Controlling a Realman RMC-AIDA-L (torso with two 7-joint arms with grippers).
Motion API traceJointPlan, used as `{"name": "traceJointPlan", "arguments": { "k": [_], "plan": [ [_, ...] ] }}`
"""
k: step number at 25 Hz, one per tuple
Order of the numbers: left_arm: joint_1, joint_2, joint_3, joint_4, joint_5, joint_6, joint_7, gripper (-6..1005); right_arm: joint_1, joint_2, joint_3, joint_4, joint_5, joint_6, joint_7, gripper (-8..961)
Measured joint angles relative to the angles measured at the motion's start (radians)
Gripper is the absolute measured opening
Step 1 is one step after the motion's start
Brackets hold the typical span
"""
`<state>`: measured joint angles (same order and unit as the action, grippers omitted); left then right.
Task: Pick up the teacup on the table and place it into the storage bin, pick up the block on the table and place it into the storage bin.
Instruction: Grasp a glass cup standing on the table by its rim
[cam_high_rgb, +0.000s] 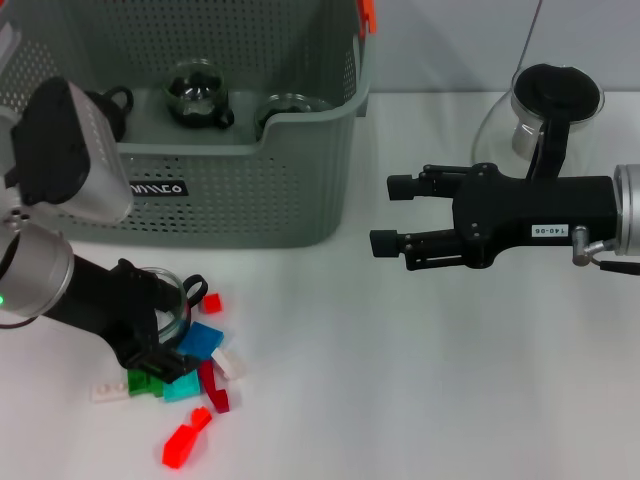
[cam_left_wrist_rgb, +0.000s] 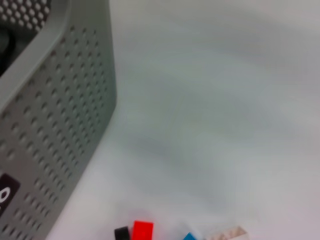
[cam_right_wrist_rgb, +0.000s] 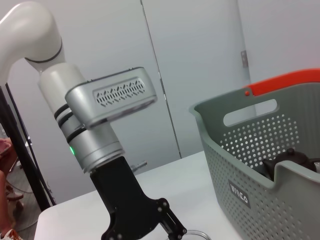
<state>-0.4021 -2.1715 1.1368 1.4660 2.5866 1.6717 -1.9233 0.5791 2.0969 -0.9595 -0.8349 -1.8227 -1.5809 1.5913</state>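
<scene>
Teacup (cam_high_rgb: 165, 300) sits upright at left claw (cam_high_rgb: 160, 345), whose grip cannot be told.

One large grey perforated plastic storage bin (cam_high_rgb: 250, 200) stands on the white table (cam_high_rgb: 420, 380). Two glass teacups (cam_high_rgb: 197, 95) and a dark teapot are visible inside it. One clear glass teacup (cam_high_rgb: 170, 300) sits among the blocks. One glass carafe with a black lid (cam_high_rgb: 550, 105) is present. Roughly nine small plastic blocks (cam_high_rgb: 195, 375) lie scattered: red, blue, teal, green and white.
</scene>
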Motion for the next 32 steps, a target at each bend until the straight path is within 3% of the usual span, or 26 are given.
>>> {"name": "traceJointPlan", "arguments": {
  "k": [10,19,32],
  "plan": [
    [-0.017,0.002,0.019,-0.014,0.063,-0.040,-0.041,828,-0.002,-0.002,0.004,0.006,-0.002,0.010,-0.004,885],
    [-0.019,-0.001,0.089,-0.071,0.125,-0.130,-0.099,827,-0.001,-0.003,0.004,0.014,-0.004,0.018,-0.005,885],
    [-0.035,0.001,0.105,-0.112,0.148,-0.176,-0.128,825,-0.001,-0.004,0.003,0.014,-0.004,0.018,-0.007,882]
  ]
}}
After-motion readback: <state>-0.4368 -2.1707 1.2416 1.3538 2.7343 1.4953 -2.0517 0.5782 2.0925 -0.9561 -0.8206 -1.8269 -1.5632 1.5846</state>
